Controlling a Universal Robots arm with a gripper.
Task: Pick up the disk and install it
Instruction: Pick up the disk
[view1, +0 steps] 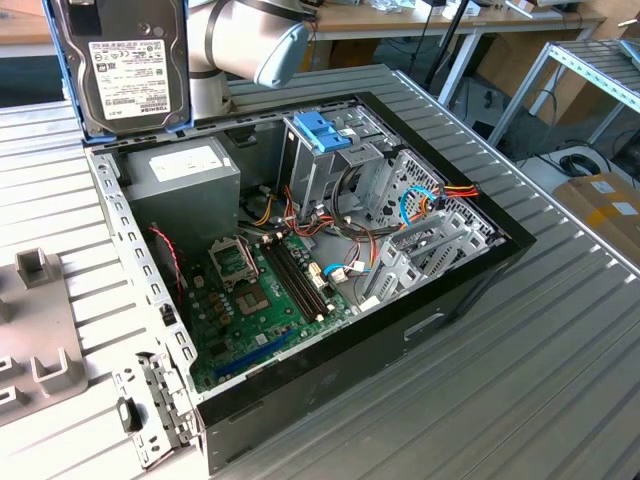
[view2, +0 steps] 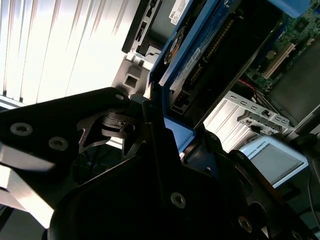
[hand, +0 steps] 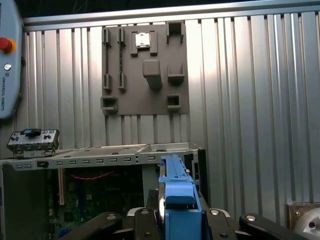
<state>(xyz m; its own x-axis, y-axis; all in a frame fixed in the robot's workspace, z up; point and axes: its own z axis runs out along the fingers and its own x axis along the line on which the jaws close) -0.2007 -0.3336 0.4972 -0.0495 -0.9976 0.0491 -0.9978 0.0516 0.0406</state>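
Closest in both wrist views, the jaws are clamped on the blue frame of the disk (hand: 175, 190), holding it on edge, probably so it can slide into a bay. In the exterior view it hangs at eleven o'clock above the open computer case (view1: 400, 340), not yet installed.

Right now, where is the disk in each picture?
Exterior view: the disk is upright, high on the exterior view's left, label facing the camera.
First wrist view: edge-on, its blue frame nearest the camera, in front of the open case.
Second wrist view: edge-on, its blue frame slanting beside the ribbed table.
Shared landmark: the green motherboard.
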